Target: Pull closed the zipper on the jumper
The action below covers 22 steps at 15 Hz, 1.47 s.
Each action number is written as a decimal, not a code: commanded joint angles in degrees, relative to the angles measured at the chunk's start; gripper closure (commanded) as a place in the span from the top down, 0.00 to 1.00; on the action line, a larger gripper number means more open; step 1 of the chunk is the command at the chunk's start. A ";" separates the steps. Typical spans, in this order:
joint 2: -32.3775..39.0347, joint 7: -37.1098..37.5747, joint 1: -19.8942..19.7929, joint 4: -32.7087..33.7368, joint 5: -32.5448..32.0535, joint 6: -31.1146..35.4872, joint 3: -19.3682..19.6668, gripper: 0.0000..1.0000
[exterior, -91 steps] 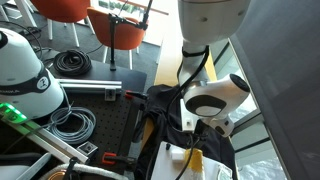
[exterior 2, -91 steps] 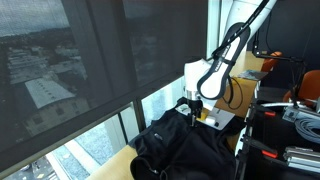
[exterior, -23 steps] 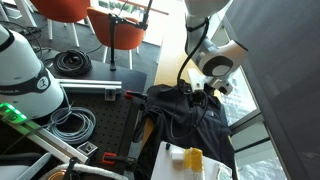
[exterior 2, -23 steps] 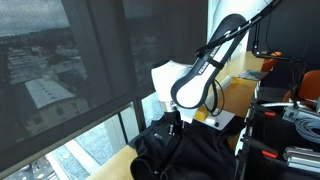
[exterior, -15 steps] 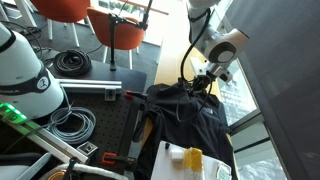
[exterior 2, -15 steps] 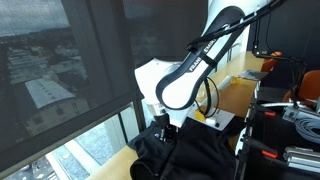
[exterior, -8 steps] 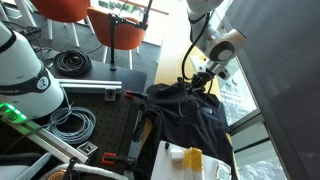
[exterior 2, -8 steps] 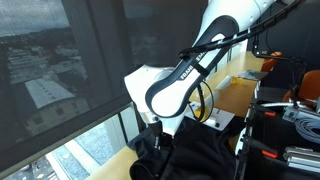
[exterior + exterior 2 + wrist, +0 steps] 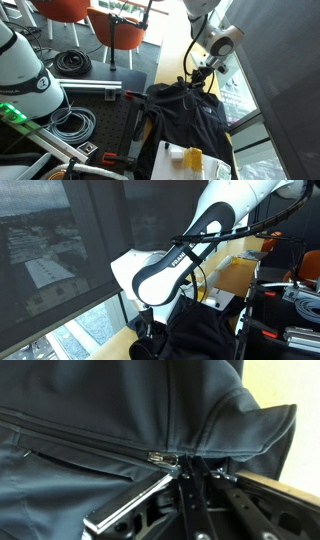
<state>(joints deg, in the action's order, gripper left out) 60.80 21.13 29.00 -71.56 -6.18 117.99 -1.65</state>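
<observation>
The jumper (image 9: 190,122) is a rumpled black garment spread over the table's end by the window; both exterior views show it (image 9: 205,332). My gripper (image 9: 201,82) is down at its far, collar end. In the wrist view the gripper (image 9: 192,468) is shut, its fingertips pinched together right next to the silver zipper slider (image 9: 163,457), which sits just under the collar fold. A closed zip line runs leftward from the slider across the fabric (image 9: 90,415). In an exterior view the white wrist hides most of the gripper (image 9: 150,330).
A small yellow item (image 9: 195,157) lies on a white box (image 9: 177,160) beside the jumper's near end. Black coiled cables (image 9: 72,62), red clamps (image 9: 130,96), a white robot base (image 9: 25,65) and orange chairs (image 9: 115,25) stand beyond. The window glass (image 9: 270,100) is close by.
The shut gripper has slid along the jumper toward the collar end, nearer the window, and the wrist has stayed at about the same height. The jumper's front now lies flatter.
</observation>
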 commanded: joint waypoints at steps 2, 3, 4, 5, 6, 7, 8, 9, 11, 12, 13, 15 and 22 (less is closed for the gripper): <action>3.69 0.87 1.50 7.21 0.20 -2.96 -1.79 0.02; 4.10 0.90 1.86 8.03 0.21 -3.08 -1.90 0.02; 4.49 0.84 2.18 8.92 0.32 -3.18 -2.15 0.02; 4.91 0.83 2.48 9.88 0.39 -3.45 -2.32 0.02; 5.11 0.62 2.67 10.57 0.58 -3.45 -2.57 0.02; 5.33 0.48 2.94 11.26 0.65 -3.43 -2.71 0.02; 5.48 0.39 3.17 11.82 0.70 -3.39 -2.83 0.02; 5.51 0.28 3.46 12.18 0.75 -3.25 -3.03 0.02; 5.10 0.05 4.09 11.86 0.87 -2.40 -3.24 0.02; 5.11 0.01 4.36 11.88 0.81 -2.19 -3.38 0.02; 5.19 -0.05 4.64 11.86 0.71 -2.04 -3.32 0.02; 5.24 -0.24 4.94 11.50 0.66 -1.80 -3.26 0.02; 3.71 -1.27 4.04 7.91 0.52 -0.13 -2.84 0.02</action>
<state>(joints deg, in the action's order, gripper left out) 65.62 20.72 33.63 -62.22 -6.14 116.73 -3.85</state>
